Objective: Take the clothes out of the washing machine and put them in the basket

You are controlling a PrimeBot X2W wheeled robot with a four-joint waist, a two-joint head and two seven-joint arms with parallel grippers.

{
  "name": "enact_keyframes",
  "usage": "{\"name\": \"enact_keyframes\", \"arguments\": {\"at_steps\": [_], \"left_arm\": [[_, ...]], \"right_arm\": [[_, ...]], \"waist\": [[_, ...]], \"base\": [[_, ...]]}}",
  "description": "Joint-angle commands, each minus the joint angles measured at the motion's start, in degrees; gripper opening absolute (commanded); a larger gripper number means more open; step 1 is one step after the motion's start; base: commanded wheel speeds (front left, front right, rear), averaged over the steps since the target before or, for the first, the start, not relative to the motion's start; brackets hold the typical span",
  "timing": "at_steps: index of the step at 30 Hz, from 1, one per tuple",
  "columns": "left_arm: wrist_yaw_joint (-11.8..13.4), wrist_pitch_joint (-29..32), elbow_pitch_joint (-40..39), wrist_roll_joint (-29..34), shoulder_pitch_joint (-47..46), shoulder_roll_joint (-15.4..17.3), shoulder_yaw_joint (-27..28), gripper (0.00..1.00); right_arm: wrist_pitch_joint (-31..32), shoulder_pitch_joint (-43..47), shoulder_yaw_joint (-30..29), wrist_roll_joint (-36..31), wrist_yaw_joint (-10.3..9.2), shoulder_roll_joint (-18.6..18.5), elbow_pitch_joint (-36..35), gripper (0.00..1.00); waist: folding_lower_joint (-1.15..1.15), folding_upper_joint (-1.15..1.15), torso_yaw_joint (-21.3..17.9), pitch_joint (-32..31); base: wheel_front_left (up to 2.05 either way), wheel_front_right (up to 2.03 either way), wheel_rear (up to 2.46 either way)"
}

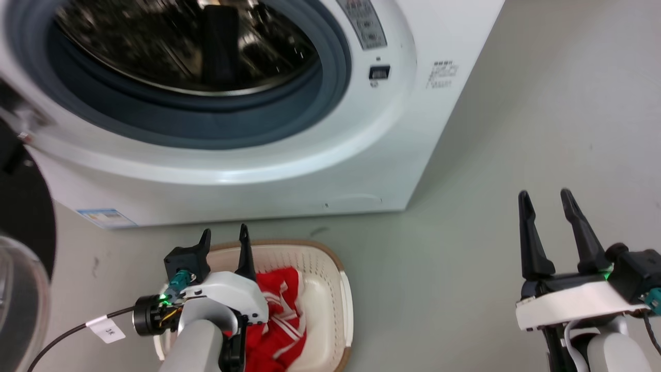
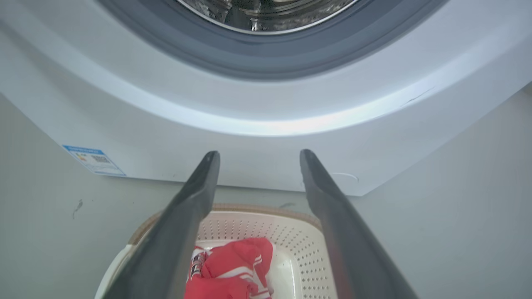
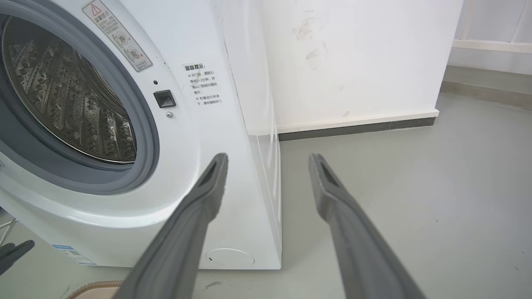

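Left end effector (image 1: 224,230) above basket (image 1: 342,274), clothes (image 1: 281,310) inside

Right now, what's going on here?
The clothes lie in the basket on the floor in front of the washing machine, whose door is open. The left gripper hovers open over the basket, holding nothing. The right gripper is open too, off to the side above the floor. The visible part of the drum looks bare, so the unloading seems done or nearly so.
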Motion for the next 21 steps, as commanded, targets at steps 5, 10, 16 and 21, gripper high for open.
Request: {"name": "enact_keyframes", "arguments": {"at_steps": [5, 10, 16, 21], "left_arm": [[0.74, -0.12, -11.04, 3.90, 3.18, -0.08, -1.31, 1.00], [0.11, -0.12, -20.24, 8.63, 5.52, -0.07, -1.79, 1.00], [-1.16, -0.12, -24.92, 11.49, 8.30, 1.13, -2.38, 1.00], [-1.64, -0.12, -25.84, 11.09, 11.94, 2.55, -1.02, 1.00]], "right_arm": [[1.32, 3.23, -1.61, -2.25, -0.03, -0.02, -1.96, 1.00], [2.28, 5.67, -2.35, -3.22, -0.02, -0.01, -3.65, 1.00], [2.71, 7.71, -2.53, -4.85, -0.02, -0.01, -4.70, 1.00], [3.23, 10.14, -2.69, -5.74, -0.02, -0.01, -5.44, 1.00]], "waist": [[0.01, 0.00, 2.55, -7.43], [0.01, 0.00, 2.87, -10.67], [0.01, 0.00, 3.00, -13.64], [0.01, 0.00, 3.15, -16.56]], "base": [[0.00, 0.00, 0.00], [0.00, 0.00, 0.00], [0.00, 0.00, 0.00], [0.00, 0.00, 0.00]]}}
